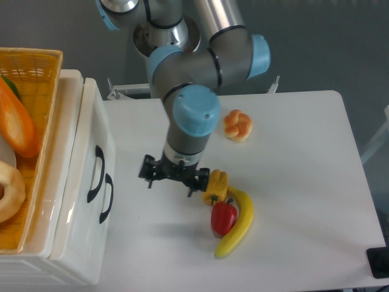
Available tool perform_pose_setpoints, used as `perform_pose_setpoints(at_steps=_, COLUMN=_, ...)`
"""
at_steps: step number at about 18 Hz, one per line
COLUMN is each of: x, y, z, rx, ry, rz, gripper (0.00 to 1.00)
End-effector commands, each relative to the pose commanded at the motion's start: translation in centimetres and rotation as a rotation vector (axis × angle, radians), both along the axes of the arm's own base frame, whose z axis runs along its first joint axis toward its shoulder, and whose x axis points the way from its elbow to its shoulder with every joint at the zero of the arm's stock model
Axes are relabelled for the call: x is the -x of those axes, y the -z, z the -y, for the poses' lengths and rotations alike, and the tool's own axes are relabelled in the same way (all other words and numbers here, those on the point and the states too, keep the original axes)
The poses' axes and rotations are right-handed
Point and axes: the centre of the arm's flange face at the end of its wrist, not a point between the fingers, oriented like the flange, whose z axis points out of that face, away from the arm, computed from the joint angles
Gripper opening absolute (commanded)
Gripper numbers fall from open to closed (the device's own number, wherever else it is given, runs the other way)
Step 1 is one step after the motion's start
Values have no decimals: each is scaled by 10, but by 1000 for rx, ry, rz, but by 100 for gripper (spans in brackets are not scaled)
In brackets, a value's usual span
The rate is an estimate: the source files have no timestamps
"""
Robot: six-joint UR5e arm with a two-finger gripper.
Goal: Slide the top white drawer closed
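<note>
The top white drawer (97, 128) is at the left of the table, its tall front panel carrying a black curved handle (95, 174). Only a narrow seam shows between that panel and the cabinet top (72, 121). A second black handle (107, 198) sits just lower and to the right, on the other drawer front. My gripper (171, 184) hangs over the table to the right of the drawer, well apart from the handles. It is open with nothing between its fingers. Its right finger (192, 187) is close to a yellow pepper.
A woven yellow basket (42, 67) holding bread sits on the cabinet top. On the table lie a knotted bun (237, 125), a yellow pepper (216, 186), a red pepper (223, 217) and a banana (239, 226). The table's right edge runs near x 600.
</note>
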Motion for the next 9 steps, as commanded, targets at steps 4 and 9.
perform_pose_setpoints(at_steps=4, x=27, y=-24, z=37, rx=30, ry=157, rz=-113, gripper=100)
perform_pose_setpoints(at_steps=9, x=49, y=-40, z=70, rx=202, ry=417, rz=-271, gripper=100)
